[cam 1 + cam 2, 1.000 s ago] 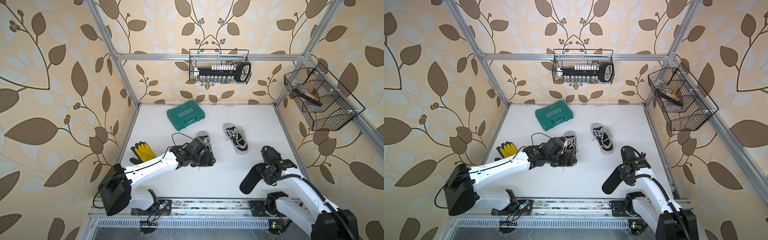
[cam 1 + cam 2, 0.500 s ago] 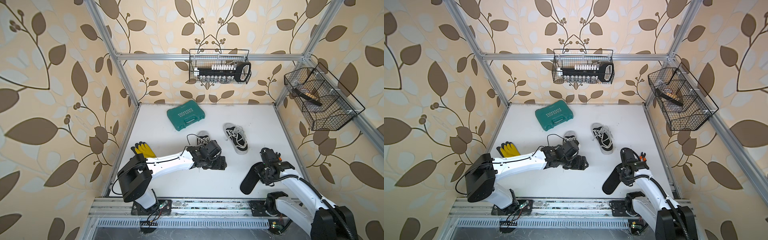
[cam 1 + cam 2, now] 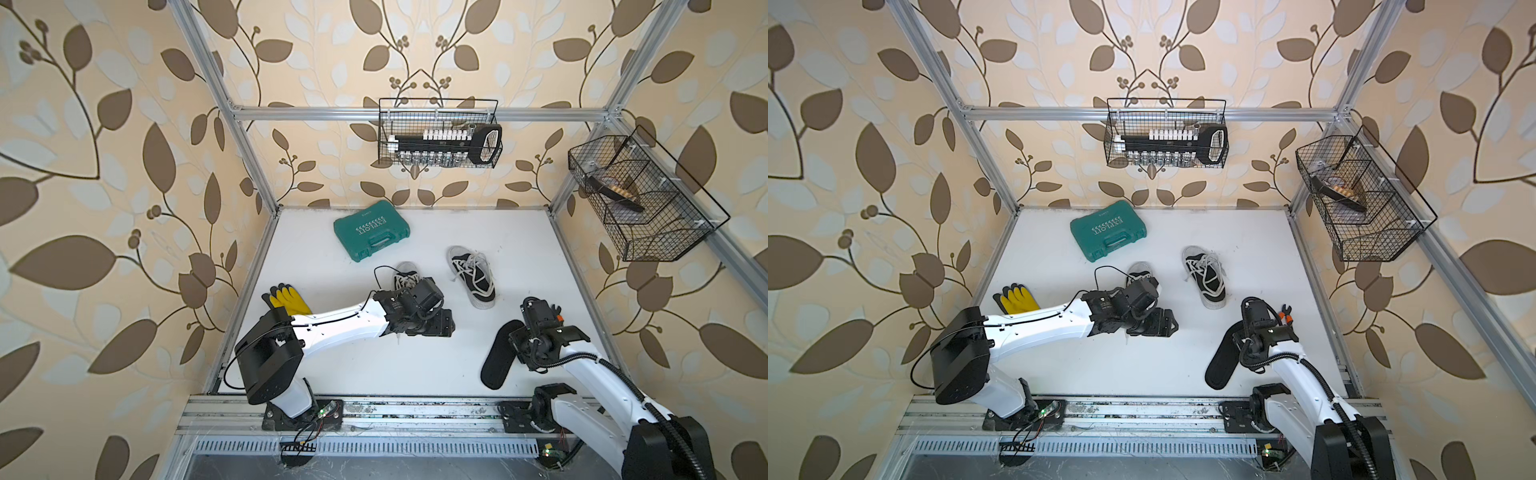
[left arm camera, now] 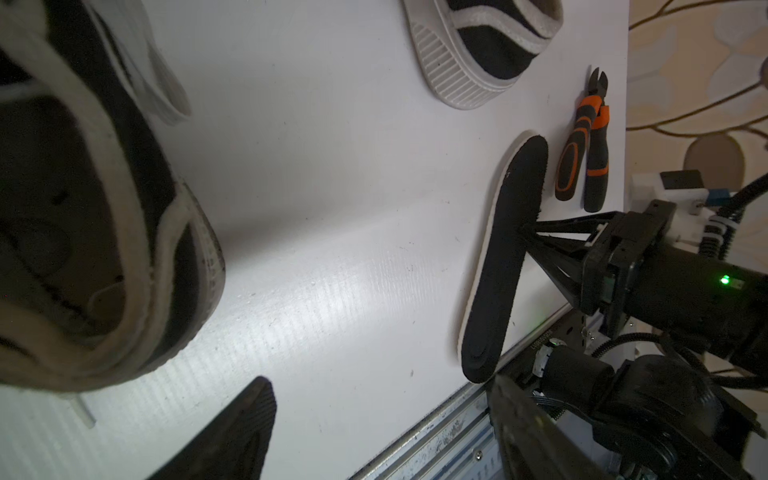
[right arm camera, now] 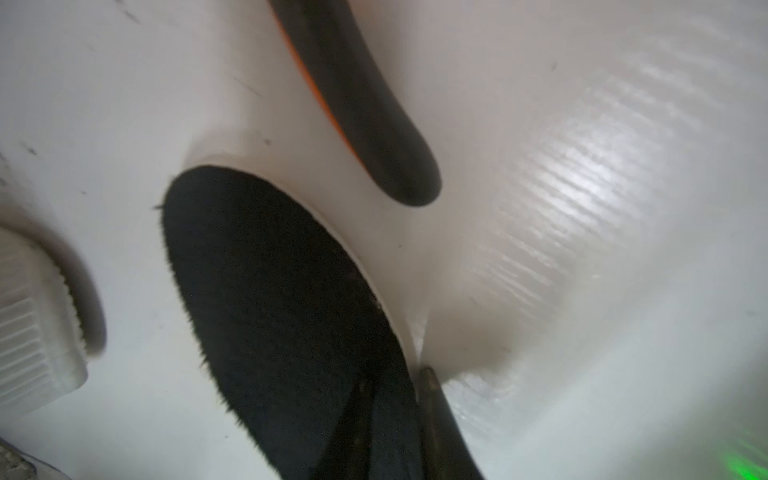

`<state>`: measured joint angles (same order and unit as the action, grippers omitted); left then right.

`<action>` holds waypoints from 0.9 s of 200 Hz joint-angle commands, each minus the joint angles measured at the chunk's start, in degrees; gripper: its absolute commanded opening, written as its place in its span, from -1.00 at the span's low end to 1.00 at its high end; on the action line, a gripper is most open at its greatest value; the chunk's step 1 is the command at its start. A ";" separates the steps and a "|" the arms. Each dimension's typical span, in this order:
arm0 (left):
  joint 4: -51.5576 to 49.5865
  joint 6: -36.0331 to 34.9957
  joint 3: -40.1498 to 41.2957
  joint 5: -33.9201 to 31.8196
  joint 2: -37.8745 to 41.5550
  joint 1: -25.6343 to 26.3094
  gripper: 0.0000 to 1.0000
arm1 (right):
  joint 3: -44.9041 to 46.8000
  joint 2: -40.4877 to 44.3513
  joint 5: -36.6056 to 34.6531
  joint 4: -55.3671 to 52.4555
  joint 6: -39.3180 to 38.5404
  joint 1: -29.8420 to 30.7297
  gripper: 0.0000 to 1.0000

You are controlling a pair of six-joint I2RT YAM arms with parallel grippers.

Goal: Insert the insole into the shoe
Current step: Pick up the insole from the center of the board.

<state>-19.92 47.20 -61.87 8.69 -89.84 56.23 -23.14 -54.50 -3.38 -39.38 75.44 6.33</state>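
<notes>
Black foam with a thin white rim was nearly all the right wrist view gave of the insole; its rear part was cut off and soft with blur. In both top views the right gripper sat hidden beneath its own wrist. The left arm covered half the shoe, leaving its toe and laces in sight. Only the tips of the pliers showed behind the right wrist.

The insole was long and dark, and lay on the white table near its front right edge, just beside the pliers and apart from the second shoe. Whether its edge had lifted off the table could not be told.

The right arm bent low over the insole's middle, and its fingers were closing on the long edge facing the pliers. The left arm stretched low across the table. The left gripper lay just in front of the shoe, spread wide, with only bare table between its fingers.
</notes>
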 commanded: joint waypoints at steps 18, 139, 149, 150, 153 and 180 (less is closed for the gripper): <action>-0.70 0.42 -3.11 0.28 -1.08 0.11 0.65 | 2.01 1.64 0.65 1.32 2.77 -0.24 -0.95; 3.44 -0.18 -5.09 6.42 -0.79 -5.21 0.67 | -3.27 7.13 1.73 2.57 -5.44 -0.17 -1.00; 5.30 -0.18 -4.89 8.31 -0.53 -7.00 0.67 | -4.83 7.13 1.94 3.04 -6.96 -0.09 -1.00; 5.40 -0.22 -4.91 8.42 -0.52 -7.09 0.67 | -5.00 7.13 1.96 3.15 -7.14 0.00 -1.00; 5.80 -0.30 -4.99 8.84 -0.43 -7.57 0.67 | -5.50 7.06 2.01 3.36 -7.71 0.07 -1.00; 9.31 -0.64 -4.87 14.55 -0.33 -12.24 0.66 | -11.27 4.87 4.07 5.00 -11.95 1.29 -1.00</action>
<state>-15.62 47.35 -65.06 16.80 -91.68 47.31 -29.12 -48.21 -1.39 -36.86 68.27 6.57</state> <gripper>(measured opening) 0.834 0.048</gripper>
